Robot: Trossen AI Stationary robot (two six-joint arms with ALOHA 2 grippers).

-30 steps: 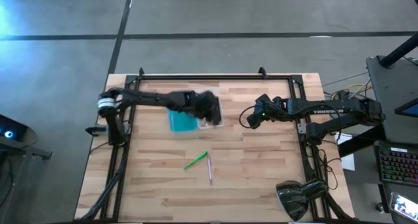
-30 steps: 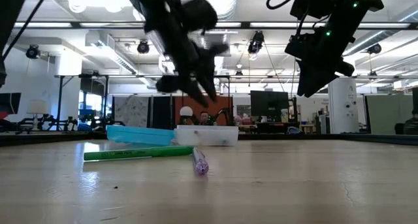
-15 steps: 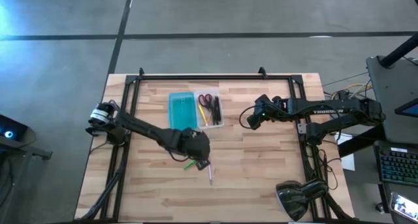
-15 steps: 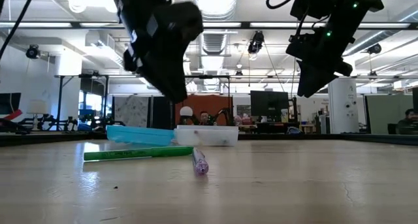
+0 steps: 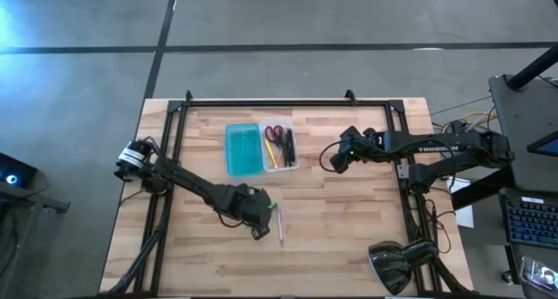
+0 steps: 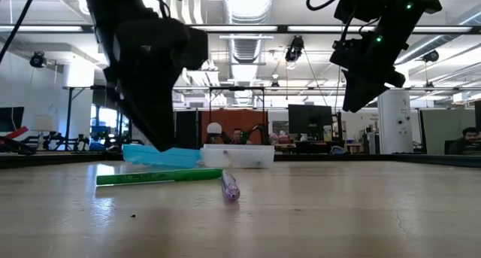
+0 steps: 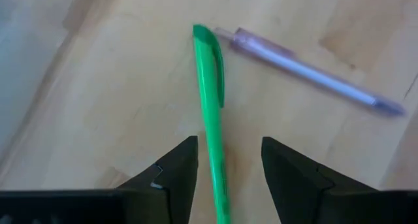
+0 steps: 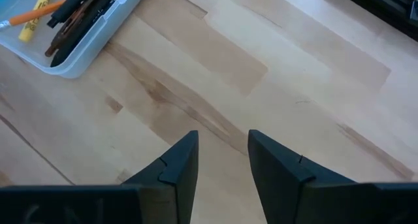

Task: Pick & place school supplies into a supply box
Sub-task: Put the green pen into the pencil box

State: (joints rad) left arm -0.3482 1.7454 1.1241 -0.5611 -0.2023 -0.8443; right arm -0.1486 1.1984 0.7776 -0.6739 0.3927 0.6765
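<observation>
The supply box lies open near the table's far edge: teal lid half (image 5: 242,148) and clear tray half (image 5: 281,147), which holds red-handled scissors, a yellow pencil and dark pens. A green pen (image 7: 212,106) and a pale purple pen (image 7: 307,70) lie flat on the wood nearer the front. My left gripper (image 7: 225,152) is open and hangs low over the green pen (image 6: 158,177), one finger on either side of its shaft, touching nothing. In the high view my left gripper (image 5: 255,222) hides most of that pen. My right gripper (image 5: 334,159) is open and waits in the air to the right of the tray.
The purple pen (image 5: 280,229) lies just right of my left gripper, its capped end close to the green pen's clip end. A black frame rail (image 5: 288,100) borders the table top. Bare wood lies beneath my right gripper (image 8: 222,149), with the tray's corner (image 8: 65,28) nearby.
My left gripper has swung from above the supply box toward the table's near edge and come down over the green pen, so the tray and its contents now show. The pens and the box have kept still.
</observation>
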